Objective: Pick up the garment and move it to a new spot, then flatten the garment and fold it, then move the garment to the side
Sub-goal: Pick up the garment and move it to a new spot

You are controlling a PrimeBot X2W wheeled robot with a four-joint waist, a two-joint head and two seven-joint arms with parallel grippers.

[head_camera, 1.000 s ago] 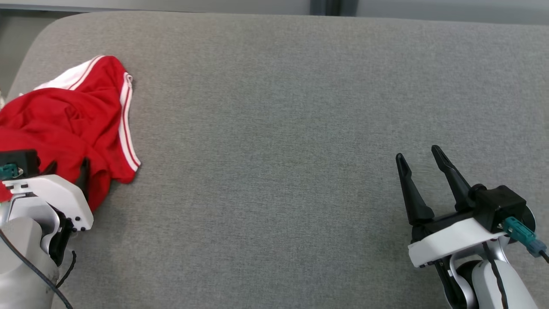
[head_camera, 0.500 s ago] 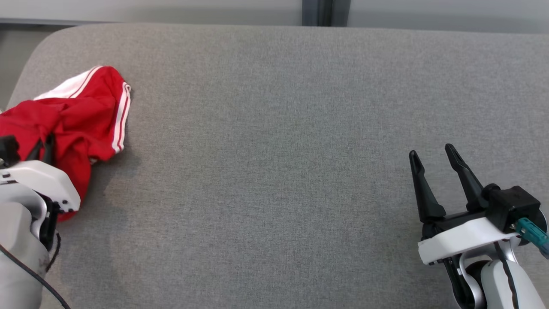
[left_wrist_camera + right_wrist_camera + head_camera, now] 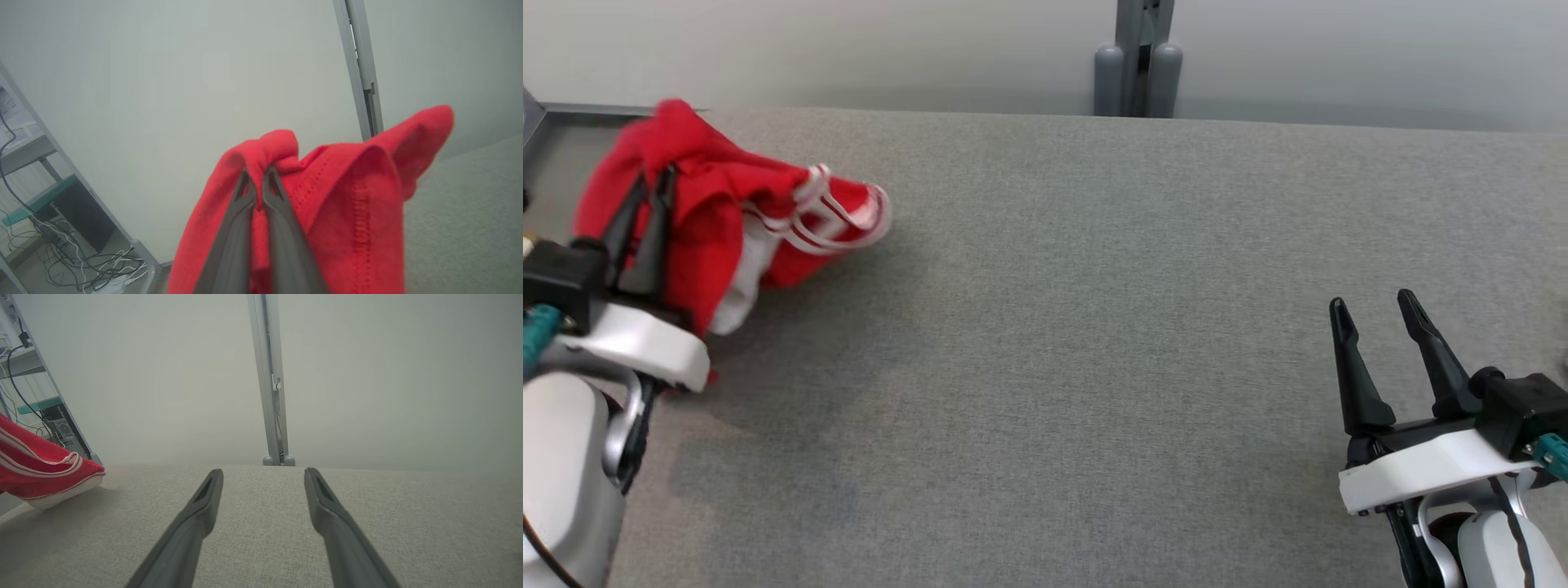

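Drooping, bunched red garment point(image 3: 719, 192), seemingly knit.

Grey fabric-covered tabletop point(image 3: 1094, 343) against a plain pale wall point(image 3: 849, 49). Upright grey metal post point(image 3: 1143, 33) at the middle of the far edge, two rounded feet point(image 3: 1107, 82) at its base. Off the left end, a metal rack point(image 3: 24, 149) with a teal shelf point(image 3: 36, 200), a dark box point(image 3: 81, 220) and tangled cables point(image 3: 102, 267) below.

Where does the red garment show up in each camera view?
Head view: garment upper left, held by left gripper.
Left wrist view: garment lower centre, pinched in the gripper.
Right wrist view: garment at left edge.
Shared landmark: post beyond the table.
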